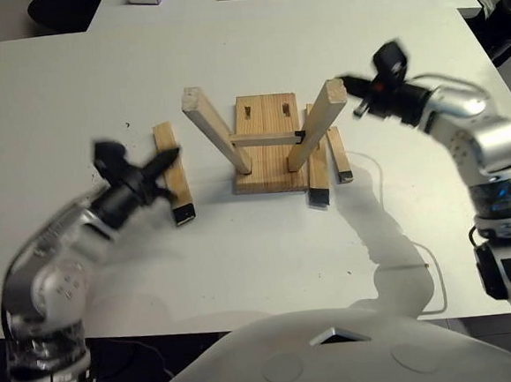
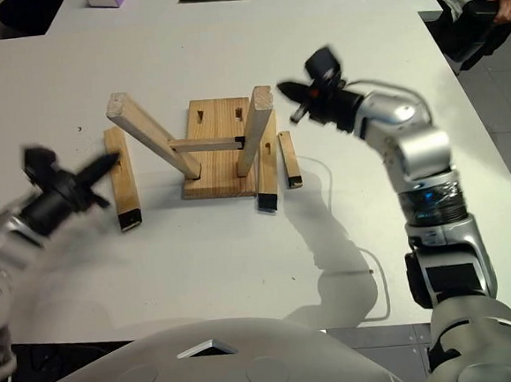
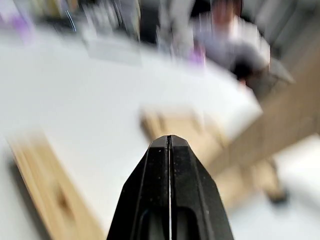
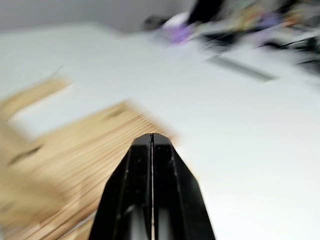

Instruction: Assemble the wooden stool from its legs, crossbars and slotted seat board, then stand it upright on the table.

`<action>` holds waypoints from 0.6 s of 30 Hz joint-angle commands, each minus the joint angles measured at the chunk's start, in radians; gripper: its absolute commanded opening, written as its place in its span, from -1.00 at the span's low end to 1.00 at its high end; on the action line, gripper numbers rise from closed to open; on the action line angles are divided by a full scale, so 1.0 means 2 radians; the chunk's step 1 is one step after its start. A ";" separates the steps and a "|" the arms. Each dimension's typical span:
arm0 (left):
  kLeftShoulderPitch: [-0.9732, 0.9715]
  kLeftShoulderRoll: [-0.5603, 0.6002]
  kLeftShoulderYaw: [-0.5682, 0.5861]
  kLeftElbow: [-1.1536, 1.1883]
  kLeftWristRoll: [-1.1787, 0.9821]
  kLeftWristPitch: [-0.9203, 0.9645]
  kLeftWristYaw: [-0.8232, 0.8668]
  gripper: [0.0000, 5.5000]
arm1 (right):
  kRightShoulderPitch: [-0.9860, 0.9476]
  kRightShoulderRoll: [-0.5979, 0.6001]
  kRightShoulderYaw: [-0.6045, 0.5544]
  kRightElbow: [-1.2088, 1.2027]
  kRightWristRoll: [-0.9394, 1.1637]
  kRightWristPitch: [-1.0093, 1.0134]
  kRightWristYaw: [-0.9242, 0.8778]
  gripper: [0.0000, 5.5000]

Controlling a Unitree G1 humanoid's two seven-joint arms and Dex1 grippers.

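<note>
Left eye view, live: picking up the board (image 1: 268,177) flat on the table (image 1: 243,263), out ahead of both pairs of fingers and between them. Counting two legs planted in its slots and splaying apart: left-slot leg (image 1: 218,130) leaning toward the left-hand fingers, right-slot leg (image 1: 317,126) leaning toward the right-hand ones. Spotting one crossbar (image 1: 265,139) bridging the two low down, touching both.

Over to the left gripper (image 1: 173,152): pinched closed, gripping nothing, tips poised over the loose leg (image 1: 179,193) lying flat right under them. Cannot call contact there. Looks well apart from the board, off to the inner side of those tips.

Swinging to the right gripper (image 1: 342,81): also pressed closed, nothing held, tips just beside the top end of the right-slot leg. Hard to say touching or not; seems a sliver apart in the right eye view. Below those tips, down on the table, finding a dark-tipped leg (image 1: 319,184) tight against the board's edge and a thin bar (image 1: 339,153) just beside it on the outer side.

Checking the left wrist view: left fingers (image 3: 150,190) sealed together along one thin seam, with blurred wood beyond and to either side. Same story in the right wrist view: right fingers (image 4: 130,190) shut flush, with smeared wood past the tips and off to one side.
</note>
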 commanded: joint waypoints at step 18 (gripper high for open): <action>-0.177 -0.073 -0.086 0.140 0.200 -0.051 0.074 -1.00 | -0.018 0.161 0.090 0.026 -0.054 0.013 0.057 -0.99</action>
